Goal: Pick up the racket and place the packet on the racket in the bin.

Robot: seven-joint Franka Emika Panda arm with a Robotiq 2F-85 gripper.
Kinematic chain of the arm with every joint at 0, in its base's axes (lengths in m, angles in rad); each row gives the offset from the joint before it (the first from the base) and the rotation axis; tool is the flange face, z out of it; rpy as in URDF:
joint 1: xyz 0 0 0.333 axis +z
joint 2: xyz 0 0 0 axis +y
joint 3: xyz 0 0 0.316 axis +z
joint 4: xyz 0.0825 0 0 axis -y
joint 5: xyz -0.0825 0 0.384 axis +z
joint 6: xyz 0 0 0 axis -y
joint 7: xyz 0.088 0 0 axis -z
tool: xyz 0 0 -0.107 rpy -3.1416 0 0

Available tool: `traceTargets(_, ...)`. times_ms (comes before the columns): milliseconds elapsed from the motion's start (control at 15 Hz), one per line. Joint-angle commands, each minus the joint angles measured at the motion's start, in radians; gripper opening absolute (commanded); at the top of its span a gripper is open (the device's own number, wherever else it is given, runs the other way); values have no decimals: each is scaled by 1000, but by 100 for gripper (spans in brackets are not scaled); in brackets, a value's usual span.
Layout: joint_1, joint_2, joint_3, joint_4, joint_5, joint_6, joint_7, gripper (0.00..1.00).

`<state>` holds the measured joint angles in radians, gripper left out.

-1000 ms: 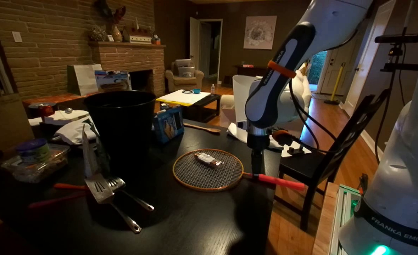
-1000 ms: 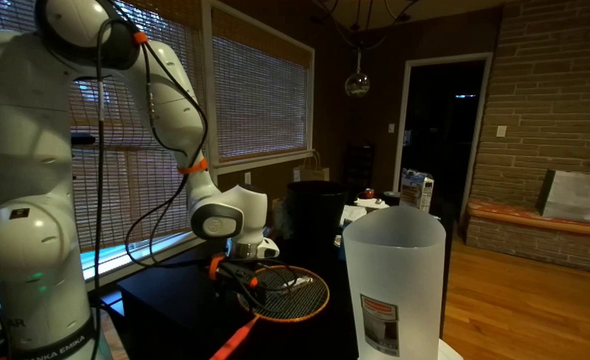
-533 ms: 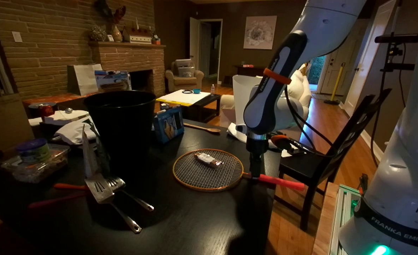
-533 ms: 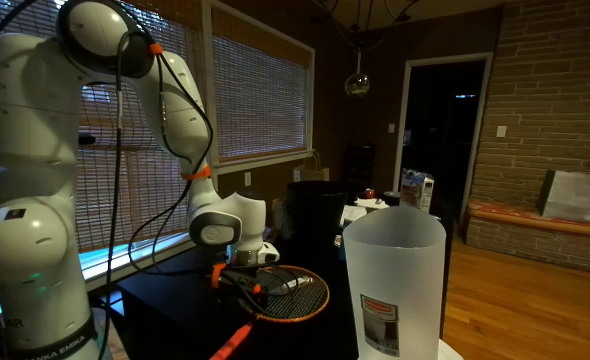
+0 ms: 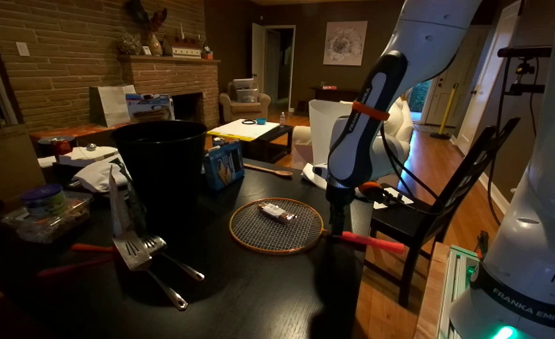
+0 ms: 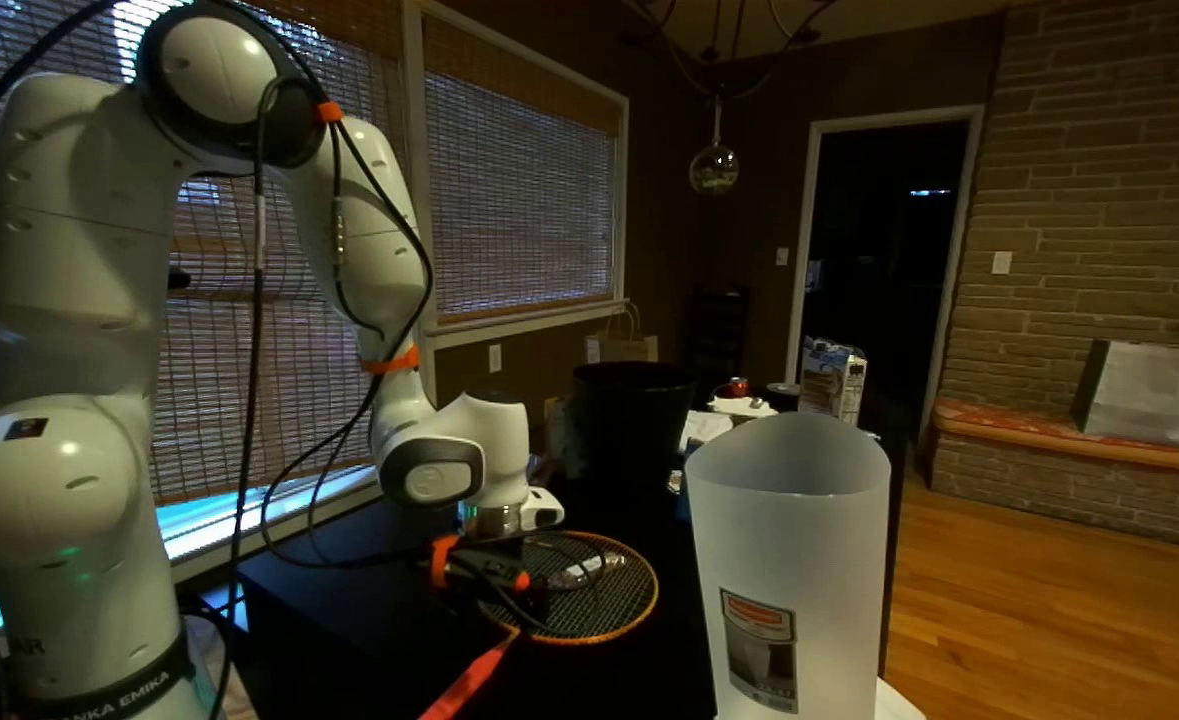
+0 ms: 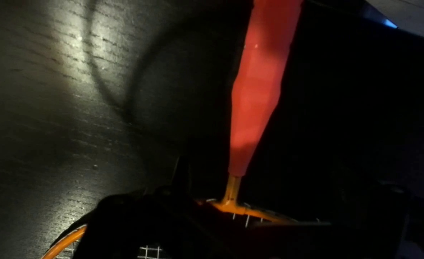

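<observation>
The racket [image 5: 282,239] lies flat on the dark table with its red handle over the table edge; it also shows in an exterior view [image 6: 614,605]. The whitish packet [image 5: 277,213] rests on its strings, also seen in an exterior view [image 6: 587,571]. My gripper [image 5: 336,231] points down at the racket's throat, where the orange frame meets the handle. In the wrist view the handle [image 7: 255,93] lies between the dark fingers, which look apart; the right one is hard to see. The packet is hidden there. The black bin [image 5: 159,169] stands beyond the racket, also in an exterior view [image 6: 634,420].
A tall white tapered container [image 6: 789,570] stands beside the table's edge. A blue box [image 5: 224,165] and wooden spoon [image 5: 270,170] lie near the bin. Metal spatulas [image 5: 133,254] and a clear food box [image 5: 49,219] are on the table. A chair [image 5: 442,202] stands beside it.
My gripper has come slightly lower and shifted a little toward the racket head, at the throat. The arm has bent forward. The racket and packet have not moved.
</observation>
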<state>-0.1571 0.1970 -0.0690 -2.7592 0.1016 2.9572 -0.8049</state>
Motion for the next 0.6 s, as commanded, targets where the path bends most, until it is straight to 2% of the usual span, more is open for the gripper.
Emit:
traceTargets(0,-11,38,-10,0,-93,47,91,100)
traceTargets(67,-11,43,-14,0,-112,52,111,100)
traceTargets(200,-12,45,-19,0,-146,53,145,74)
traceTargets(533,-20,40,-20,1,-197,50,198,38)
